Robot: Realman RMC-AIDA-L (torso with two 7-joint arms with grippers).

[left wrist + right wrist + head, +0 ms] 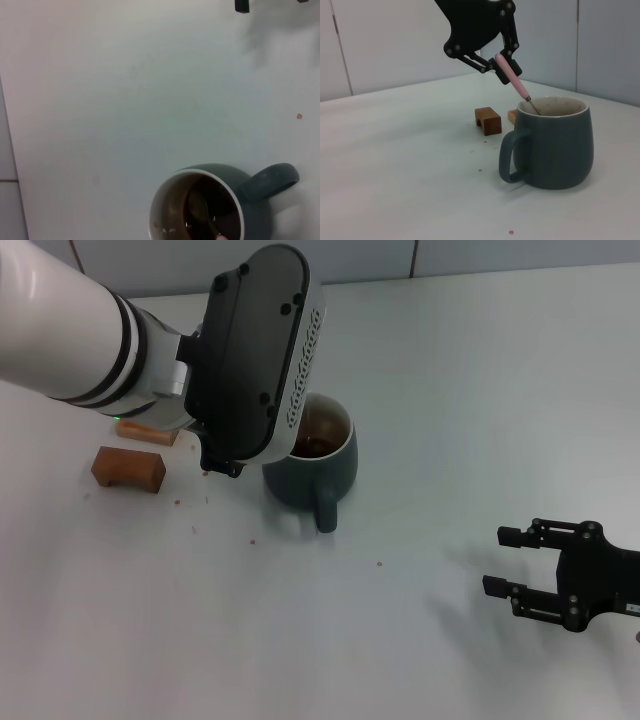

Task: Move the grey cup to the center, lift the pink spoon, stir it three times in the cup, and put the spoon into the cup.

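From the head camera the left end effector [501, 64] is mostly hidden behind its own dark wrist housing, and that housing also covers the left side of the grey cup [312, 465]; the pink spoon [513, 79] cannot be made out there at all; in the left wrist view the cup is cut off at the frame edge and only the spoon's silver bowl shows dimly inside it, with a sliver of pink at the border; the right wrist view gives the clear look: the left end effector is clamped on the upper end of the spoon's pale pink handle, the spoon slanting down from it with its metal end dipped below the cup's rim; the cup stands upright on the white counter [470, 390] directly beneath that end effector, dark blue-grey outside, pale cream on rim and inside, brown staining within, its single loop handle turned toward the robot; a brown block [128, 468] lies on the counter just beside the left end effector, and a second one [146, 433] is largely hidden behind the arm; the right end effector [512, 562] rests low near the counter, well apart from the cup, its fingers spread open and holding nothing; a few small crumbs dot the counter near the cup.
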